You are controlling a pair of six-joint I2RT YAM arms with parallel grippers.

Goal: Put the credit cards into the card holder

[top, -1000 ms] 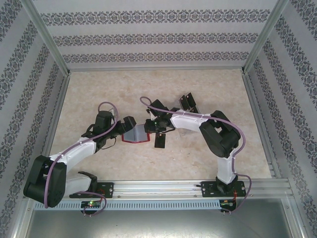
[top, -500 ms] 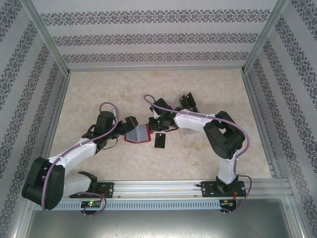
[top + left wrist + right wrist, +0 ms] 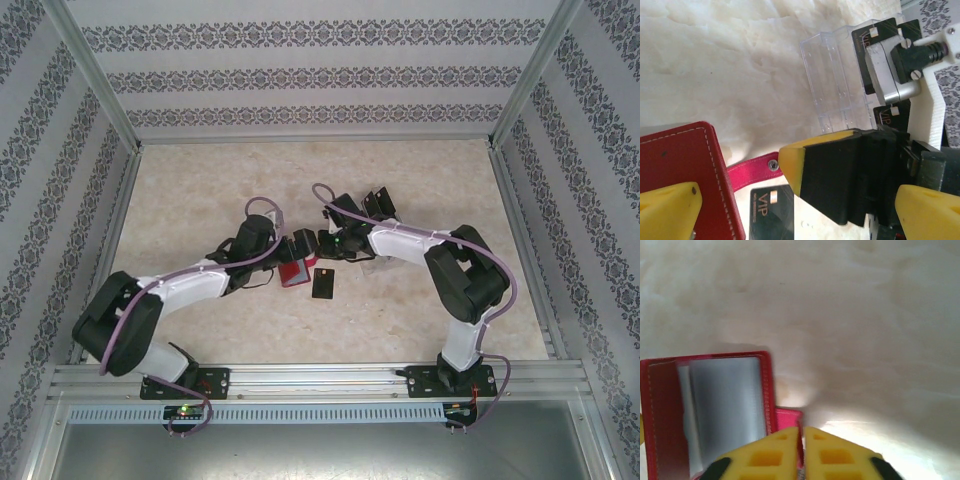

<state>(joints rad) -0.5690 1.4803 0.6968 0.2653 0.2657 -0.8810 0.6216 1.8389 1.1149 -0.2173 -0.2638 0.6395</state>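
The left hand (image 3: 800,211) stands wide apart, one finger over the red card holder (image 3: 680,165). The right hand (image 3: 802,452) is pinched together on its snap strap (image 3: 757,167), with a black VIP credit card (image 3: 767,212) just beside it on the tabletop (image 3: 715,60).

Stitched leather-look card holder (image 3: 680,165), clear glossy plastic rack (image 3: 835,85), glossy credit cards (image 3: 767,210), matt marbled table (image 3: 730,60)

Overhead from behind, wrist views close, all sharing card holder (image 3: 680,160)

red card holder (image 3: 715,405) is lying open, greyish inside showing. one black VIP card (image 3: 324,284) flat right beside it, more cards (image 3: 380,204) further back
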